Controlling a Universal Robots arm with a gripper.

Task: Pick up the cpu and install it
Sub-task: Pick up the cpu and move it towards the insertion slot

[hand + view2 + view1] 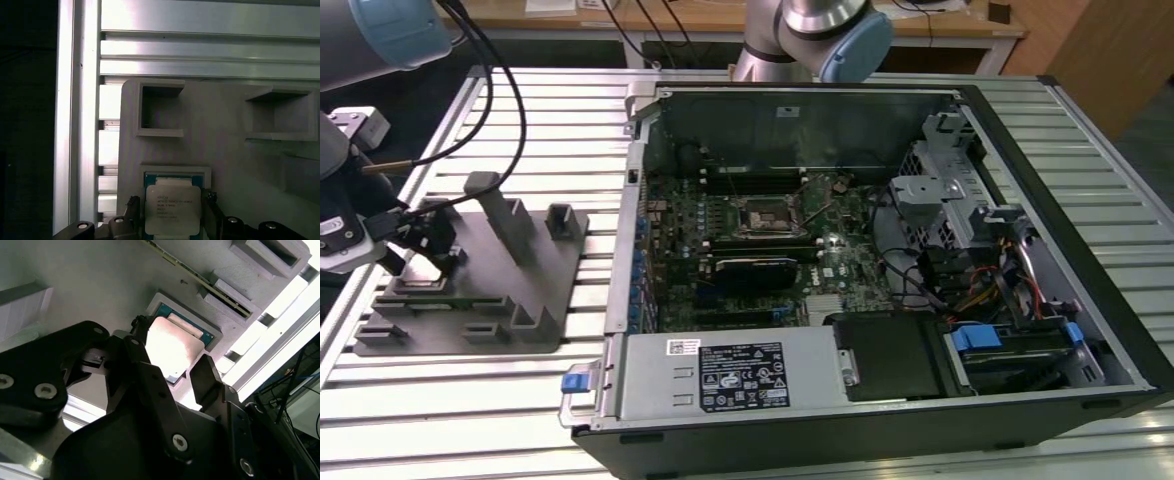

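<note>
Starting at the exterior view's left: finding the gripper (434, 265) hanging low over the grey fixture (520, 290), a moulded tray of pockets and upright posts lying on the slatted aluminium table (454, 420). Looking through both wrist views and seeing the jaws spread apart, one to each side of the cpu (172, 210), straddling it and clamping nothing. Finding that cpu lying flat, metal top upward, inside its own square raised-rim pocket (175, 170) of the fixture, with a strip of green board edge showing along one side. Noting two deeper rectangular pockets (159, 110) near it in the same fixture. Moving rightward to the open computer case (801, 130), lying on its side just beside the fixture. Holding inside: the motherboard (841, 260), with the square socket frame (758, 218) near its middle and a black rectangular module (750, 268) just nearer the camera; the power supply (720, 375) along the near wall; a drive cage (941, 200) and bundled cables (961, 290) toward the exterior view's right.
</note>
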